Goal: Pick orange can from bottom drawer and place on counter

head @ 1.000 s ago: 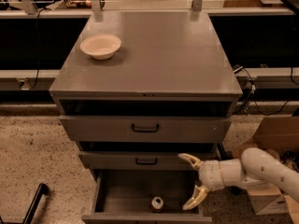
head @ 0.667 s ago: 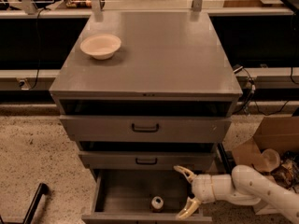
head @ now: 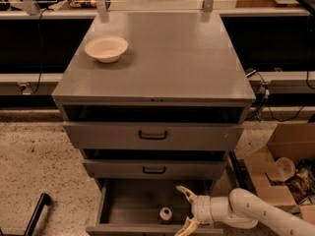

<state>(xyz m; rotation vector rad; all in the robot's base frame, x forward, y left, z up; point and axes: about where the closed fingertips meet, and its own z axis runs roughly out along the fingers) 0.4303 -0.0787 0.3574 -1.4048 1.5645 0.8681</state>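
Speckled flooring (head: pixel 34 151) surrounded a grey cabinet whose tabletop (head: pixel 167 58) carried only a cream bowl (head: pixel 106 48) near its back left corner. Below it, two shallow drawers (head: pixel 197 135) with black handles sat partly pulled out, overhanging the rear of the open bottom drawer (head: pixel 128 203). The orange can (head: pixel 166 214) stood upright near that drawer's front wall, its silver top showing. An open cardboard box (head: pixel 275 156) of clutter lay on the floor to the right. The white arm (head: pixel 256 213) reached in low from the right, roughly level, its claw (head: pixel 178 210) spread wide above the drawer with both fingertips pointing left, just beside the can and holding nothing.
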